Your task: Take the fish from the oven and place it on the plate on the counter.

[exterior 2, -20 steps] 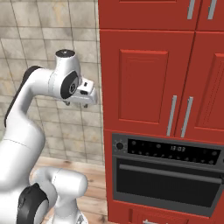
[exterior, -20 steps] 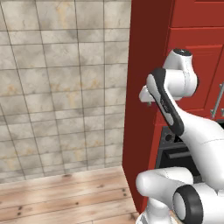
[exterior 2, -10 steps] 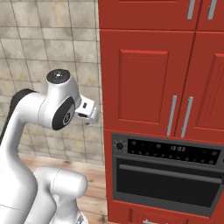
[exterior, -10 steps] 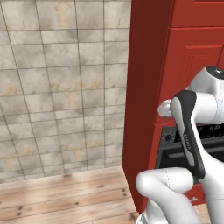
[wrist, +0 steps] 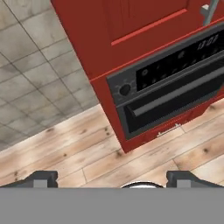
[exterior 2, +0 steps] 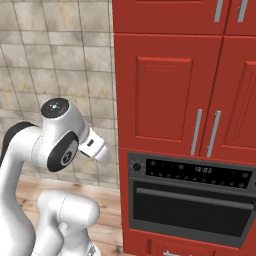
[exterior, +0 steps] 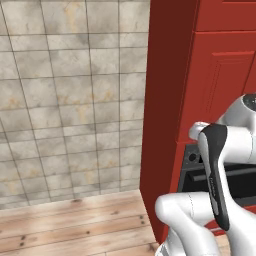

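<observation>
The oven (exterior 2: pixel 192 197) is a black built-in unit with a dark control panel, set into red cabinetry, and its door is closed. It also lies in the hand view, oven (wrist: pixel 175 92), tilted across the upper right, and behind my arm in the left base view, oven (exterior: pixel 230 177). My gripper (wrist: pixel 113 179) is open, its two dark fingertips far apart with nothing between them. It hangs well short of the oven, looking down at its front and the floor. The fish is hidden behind the closed door. The plate and the counter are out of view.
Red cupboard doors (exterior 2: pixel 167 92) with silver handles (exterior 2: pixel 196 131) stand above the oven. A red drawer (wrist: pixel 168 129) sits below it. A beige tiled wall (exterior: pixel 70 100) runs to the left, above a wooden plank floor (exterior: pixel 75 225). My folded white arm (exterior 2: pixel 55 150) stands left of the cabinet.
My arm has folded down, bringing the hand lower and closer to the oven's level. The fingers have spread a little wider. The oven door stays closed.
</observation>
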{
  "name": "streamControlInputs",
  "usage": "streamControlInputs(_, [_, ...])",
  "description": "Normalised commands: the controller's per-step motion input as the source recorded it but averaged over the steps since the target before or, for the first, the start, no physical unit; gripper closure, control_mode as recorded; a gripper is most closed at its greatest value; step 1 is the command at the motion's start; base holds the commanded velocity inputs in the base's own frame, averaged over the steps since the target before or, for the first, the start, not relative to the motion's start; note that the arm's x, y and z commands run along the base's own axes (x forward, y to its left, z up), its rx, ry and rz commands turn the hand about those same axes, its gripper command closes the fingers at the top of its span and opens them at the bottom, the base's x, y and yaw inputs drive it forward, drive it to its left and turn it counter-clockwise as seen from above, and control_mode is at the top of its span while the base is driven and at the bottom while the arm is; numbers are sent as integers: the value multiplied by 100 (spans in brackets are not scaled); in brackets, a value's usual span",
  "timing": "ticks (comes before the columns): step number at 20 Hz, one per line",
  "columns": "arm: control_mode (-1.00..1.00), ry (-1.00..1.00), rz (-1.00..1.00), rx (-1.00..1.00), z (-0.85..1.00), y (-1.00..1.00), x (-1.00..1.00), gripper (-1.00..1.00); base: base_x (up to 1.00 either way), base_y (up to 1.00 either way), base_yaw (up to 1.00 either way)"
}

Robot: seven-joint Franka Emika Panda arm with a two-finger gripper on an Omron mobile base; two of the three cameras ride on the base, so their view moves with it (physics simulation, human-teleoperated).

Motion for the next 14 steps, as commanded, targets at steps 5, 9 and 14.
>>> streamControlInputs(5, [-100, 0, -34, 23, -3, -2, -8, -100, 0, 0, 0])
streamControlInputs(9, [-100, -3, -33, 23, -5, -3, -1, -100, 0, 0, 0])
streamControlInputs(14, [-100, -1, -26, 12, -27, 0, 0, -100, 0, 0, 0])
